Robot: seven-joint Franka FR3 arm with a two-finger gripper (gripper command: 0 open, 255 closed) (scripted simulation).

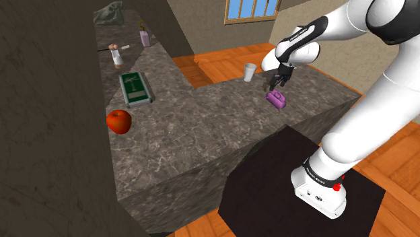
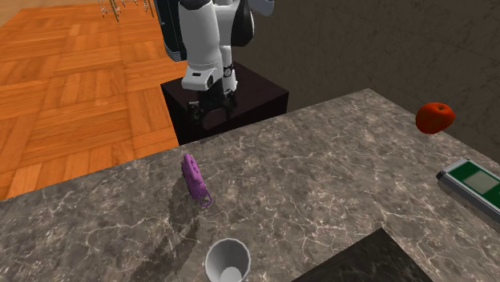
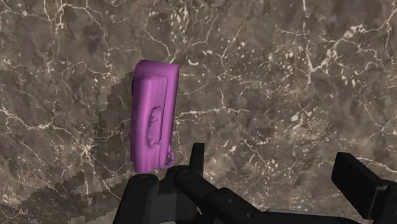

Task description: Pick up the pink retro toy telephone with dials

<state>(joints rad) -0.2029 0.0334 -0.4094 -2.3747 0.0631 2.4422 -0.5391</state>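
The pink-purple toy telephone lies flat on the dark marbled counter, near the edge that faces the stand. It also shows on the counter in the second exterior view, its coiled cord at the end nearer the cup. My black gripper hovers a little above it, touching nothing. In the wrist view the telephone lies lengthwise just beyond the left finger, off to one side of the gap. My gripper is open, its fingers wide apart with only bare counter between them.
A white cup stands upright close to the telephone. Farther along the counter lie a red apple, a green book, a small bottle and a grey-green bundle. The black stand sits beside the counter's edge.
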